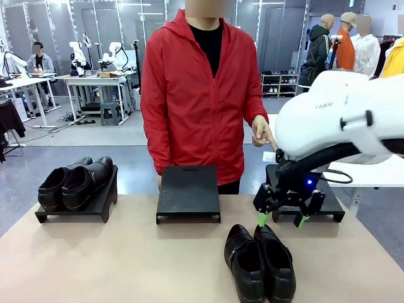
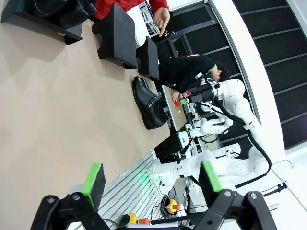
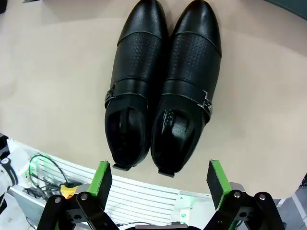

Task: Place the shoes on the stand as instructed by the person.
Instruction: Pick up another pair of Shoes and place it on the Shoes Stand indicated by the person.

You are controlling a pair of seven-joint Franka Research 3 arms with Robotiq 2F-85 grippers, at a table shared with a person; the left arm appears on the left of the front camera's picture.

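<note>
Shiny black shoes (image 3: pixel 139 81), buckle straps, dotted tops, laid side by side on desk (image 1: pixel 126 265). Right claw (image 1: pixel 282 219) spread wide, nothing gripped.

Beige table (image 1: pixel 126 265) carries left stand (image 1: pixel 104 199), middle stand (image 1: pixel 188 189), right stand (image 1: pixel 331 207) in far row; shoe pair (image 1: pixel 260 262) nearer.

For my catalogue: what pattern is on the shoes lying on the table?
The shoes show fine perforated dots, clearest in the right wrist view.

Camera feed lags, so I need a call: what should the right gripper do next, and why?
Probably lower the right gripper straight down onto the shoes on the table: it hangs open above them, and the person's hand points toward the right-hand stand.
</note>
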